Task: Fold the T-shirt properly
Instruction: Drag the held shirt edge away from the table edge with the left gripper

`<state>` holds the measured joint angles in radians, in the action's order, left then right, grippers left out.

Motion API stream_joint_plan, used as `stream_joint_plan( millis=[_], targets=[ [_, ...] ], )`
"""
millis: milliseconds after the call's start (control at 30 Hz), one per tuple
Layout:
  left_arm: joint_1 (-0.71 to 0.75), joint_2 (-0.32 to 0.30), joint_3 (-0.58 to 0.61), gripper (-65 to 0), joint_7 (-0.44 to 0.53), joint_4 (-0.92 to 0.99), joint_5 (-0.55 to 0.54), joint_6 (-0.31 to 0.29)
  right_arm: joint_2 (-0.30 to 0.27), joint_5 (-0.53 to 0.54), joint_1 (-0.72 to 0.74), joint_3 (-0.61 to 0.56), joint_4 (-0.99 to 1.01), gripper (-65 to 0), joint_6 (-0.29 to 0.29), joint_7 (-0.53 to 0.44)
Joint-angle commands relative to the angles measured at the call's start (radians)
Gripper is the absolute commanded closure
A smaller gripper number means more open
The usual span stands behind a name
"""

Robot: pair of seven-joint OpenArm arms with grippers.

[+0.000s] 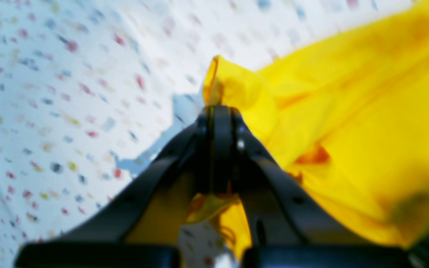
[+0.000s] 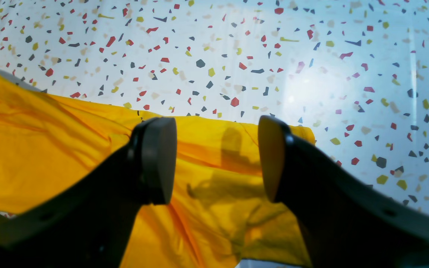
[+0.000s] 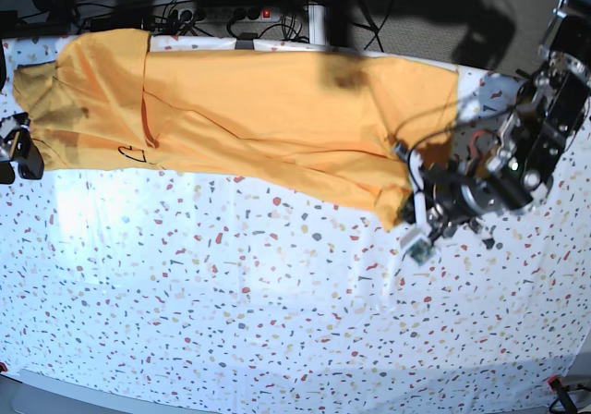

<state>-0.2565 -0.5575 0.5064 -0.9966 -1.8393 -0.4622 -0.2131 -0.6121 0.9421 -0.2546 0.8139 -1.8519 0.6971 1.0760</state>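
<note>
T-shirt point(image 3: 259, 118) lies stretched along the far edge of the speckled surface point(image 3: 277, 322); left claw point(image 1: 218, 111) pinched tight on its hem corner (likely to drag a fold), right claw point(image 2: 216, 160) gaping, empty, poised over the sleeve end.

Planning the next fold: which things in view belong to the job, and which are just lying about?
Job:
- T-shirt
- left gripper, shut on the T-shirt's corner
- right gripper, open above the cloth

Lying about:
- speckled table cover
- cables and power strip behind the table
</note>
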Motion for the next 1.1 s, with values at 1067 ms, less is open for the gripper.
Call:
stream_joint_plan(
  millis=[1067],
  targets=[
    [0.341, -0.125, -0.010, 0.0, 0.047, -0.246, 0.507, 0.207, -0.028, 0.005, 0.008, 0.011, -0.011, -34.7, 0.001, -0.011]
  ],
)
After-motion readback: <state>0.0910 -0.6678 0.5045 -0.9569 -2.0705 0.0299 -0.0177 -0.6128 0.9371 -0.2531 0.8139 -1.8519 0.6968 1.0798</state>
